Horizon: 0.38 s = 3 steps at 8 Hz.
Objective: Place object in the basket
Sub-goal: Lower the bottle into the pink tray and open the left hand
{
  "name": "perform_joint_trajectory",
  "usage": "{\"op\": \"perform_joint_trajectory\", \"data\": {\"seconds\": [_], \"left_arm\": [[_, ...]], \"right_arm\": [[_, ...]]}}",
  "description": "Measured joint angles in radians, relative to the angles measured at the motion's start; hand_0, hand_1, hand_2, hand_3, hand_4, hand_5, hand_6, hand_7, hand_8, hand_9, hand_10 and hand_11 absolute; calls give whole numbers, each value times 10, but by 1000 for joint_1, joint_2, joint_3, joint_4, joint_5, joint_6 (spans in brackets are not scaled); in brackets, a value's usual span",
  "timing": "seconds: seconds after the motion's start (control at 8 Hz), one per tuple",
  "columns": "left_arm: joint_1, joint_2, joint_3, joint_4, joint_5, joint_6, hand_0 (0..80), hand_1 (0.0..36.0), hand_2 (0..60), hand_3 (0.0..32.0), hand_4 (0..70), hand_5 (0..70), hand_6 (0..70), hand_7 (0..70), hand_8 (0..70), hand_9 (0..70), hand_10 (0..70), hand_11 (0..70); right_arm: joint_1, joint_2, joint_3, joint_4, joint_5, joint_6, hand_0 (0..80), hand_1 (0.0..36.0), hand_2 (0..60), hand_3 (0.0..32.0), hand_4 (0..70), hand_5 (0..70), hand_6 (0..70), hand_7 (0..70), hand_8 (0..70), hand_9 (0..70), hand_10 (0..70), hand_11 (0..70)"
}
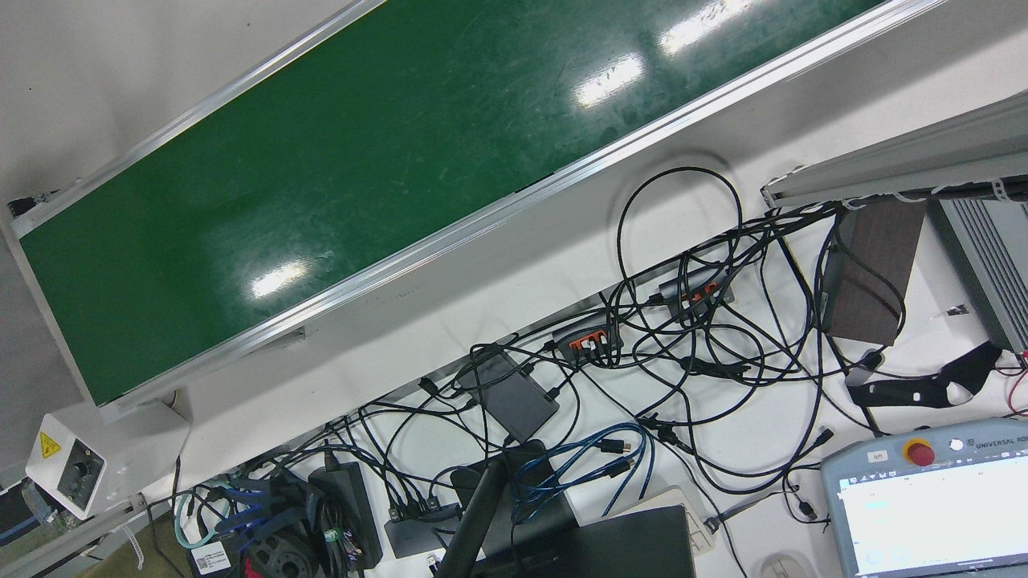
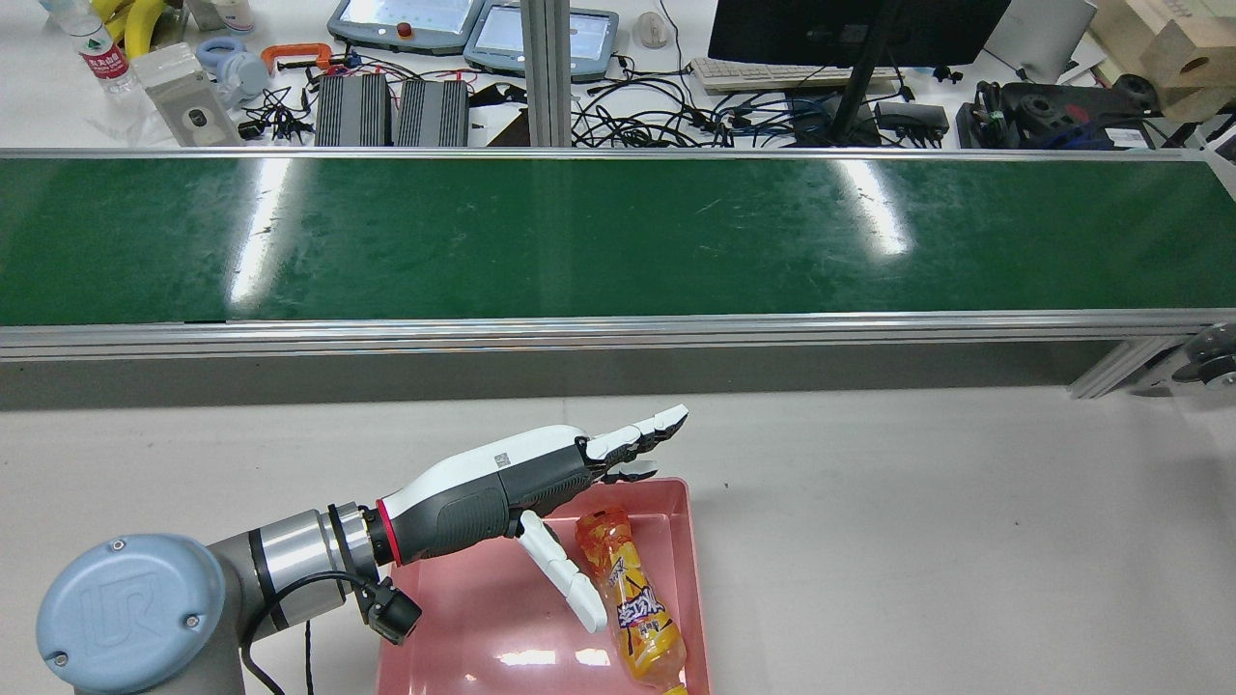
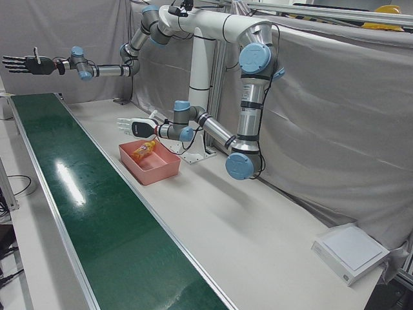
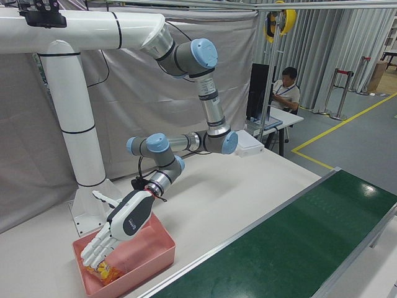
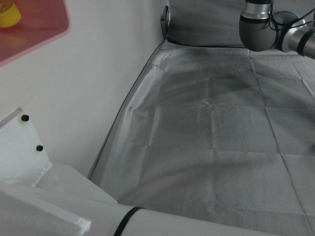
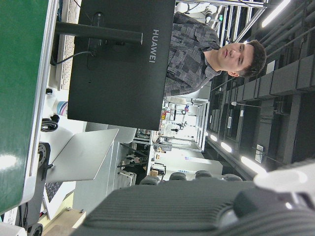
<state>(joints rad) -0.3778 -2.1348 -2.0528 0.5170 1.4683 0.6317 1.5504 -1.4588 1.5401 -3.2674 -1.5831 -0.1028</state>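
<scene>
Left hand (image 2: 541, 483) — fingers spread — above pink basket (image 2: 666, 521), bottle (image 2: 632, 603) inside.

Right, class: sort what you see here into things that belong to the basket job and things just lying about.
Belonging to the job:
pink basket
orange drink bottle, lying in it
left hand, open above it

Lying about:
green conveyor belt
cables
teach pendant
monitor

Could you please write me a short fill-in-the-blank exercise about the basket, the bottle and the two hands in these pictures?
1. The orange drink bottle lies inside the ____ basket.
2. The left hand hovers over the basket with its fingers ____.
3. The conveyor belt is ____ in colour.
4. The right hand is stretched out above the ____.

Missing words: pink; apart; green; conveyor belt
</scene>
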Motion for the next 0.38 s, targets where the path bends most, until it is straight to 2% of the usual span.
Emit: {"op": "perform_joint_trajectory", "data": {"seconds": [0.12,0.38], "left_arm": [[-7,1,-1,0,1,-5,449,102,10,0,0,38,0,11,0,15,69,115],[-47,10,-4,0,4,-20,407,93,56,0,0,37,0,6,0,19,69,113]], "right_arm": [[0,0,0,0,0,0,0,0,0,0,0,0,0,0,0,0,0,0],[0,0,0,0,0,0,0,0,0,0,0,0,0,0,0,0,0,0]]}}
